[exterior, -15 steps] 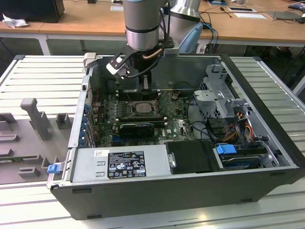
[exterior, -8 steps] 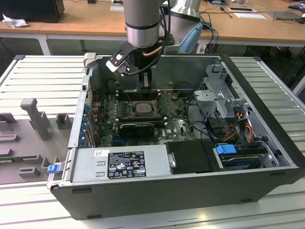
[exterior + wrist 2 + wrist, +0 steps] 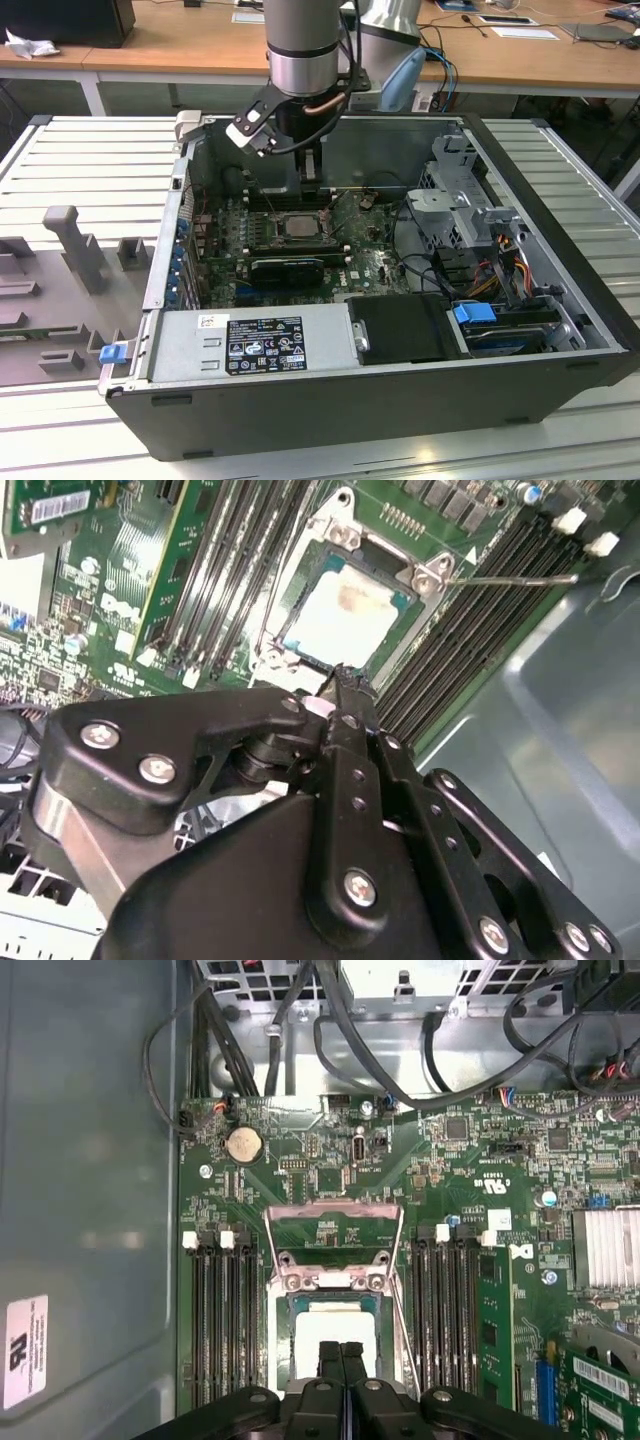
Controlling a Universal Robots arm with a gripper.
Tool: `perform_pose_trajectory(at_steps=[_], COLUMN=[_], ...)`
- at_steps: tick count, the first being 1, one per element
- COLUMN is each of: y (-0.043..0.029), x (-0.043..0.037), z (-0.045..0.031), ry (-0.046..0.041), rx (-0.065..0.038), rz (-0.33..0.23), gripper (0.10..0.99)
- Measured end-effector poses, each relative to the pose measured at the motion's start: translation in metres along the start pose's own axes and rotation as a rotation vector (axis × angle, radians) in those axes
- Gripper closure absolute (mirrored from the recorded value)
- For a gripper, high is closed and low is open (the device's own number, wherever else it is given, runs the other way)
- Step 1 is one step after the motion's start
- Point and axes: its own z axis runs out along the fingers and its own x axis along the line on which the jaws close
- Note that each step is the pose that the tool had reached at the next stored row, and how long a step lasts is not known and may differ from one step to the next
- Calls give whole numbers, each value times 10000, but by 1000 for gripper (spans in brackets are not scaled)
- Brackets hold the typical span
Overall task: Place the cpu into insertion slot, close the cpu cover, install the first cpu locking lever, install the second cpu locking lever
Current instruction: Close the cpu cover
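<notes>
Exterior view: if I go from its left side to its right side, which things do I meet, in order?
In order: grey plastic stand → blue clip on the case corner → the cpu in its socket → black box → blue tab.

Top centre of the exterior view: the arm (image 3: pixel 305 40) is a silver-grey cylinder with a black band, a copper-coloured cable (image 3: pixel 325 103) and a white block (image 3: pixel 250 130). In the second wrist view the black claw (image 3: pixel 340 680) carries silver screws (image 3: pixel 360 885).
</notes>
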Motion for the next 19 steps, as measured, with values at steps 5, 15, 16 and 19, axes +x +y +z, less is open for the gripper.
perform_pose_trajectory(at_steps=[5,15,16,19], y=[20,82,82,86], x=[2,4,5,6], z=[-26,-60,-64,-105], ry=[0,1,-1,-1], rx=[-1,-1,0,0], rz=[2,0,1,0], gripper=[980,980,980,980])
